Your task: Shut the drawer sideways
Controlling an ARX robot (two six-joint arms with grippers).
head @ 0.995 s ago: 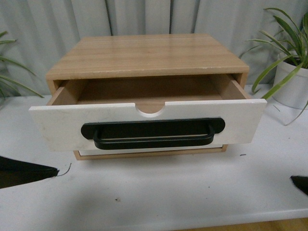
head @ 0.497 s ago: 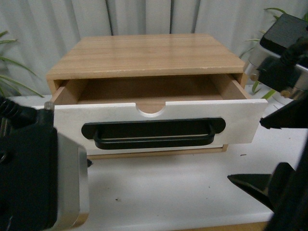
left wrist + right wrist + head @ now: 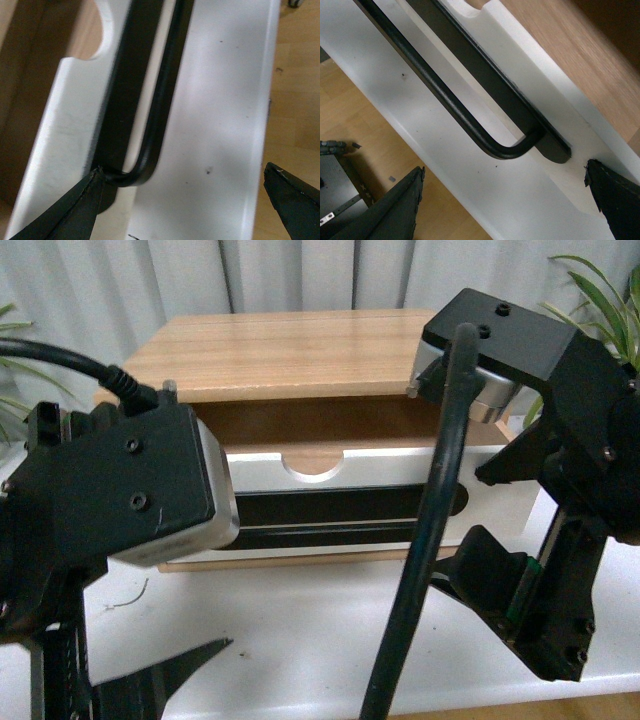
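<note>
White drawer (image 3: 380, 472), black-handled, stands ajar — left gripper (image 3: 182, 170), right gripper (image 3: 505, 167) agape, empty.

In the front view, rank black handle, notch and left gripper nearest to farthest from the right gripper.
1. black handle, right end beside the right gripper.
2. notch, top middle of the drawer.
3. left gripper, by the drawer's left end.

I see the drawer (image 3: 385, 468) front white, its bar handle (image 3: 330, 510) black (matte), the cabinet top (image 3: 300, 350) pale, striped wood.
</note>
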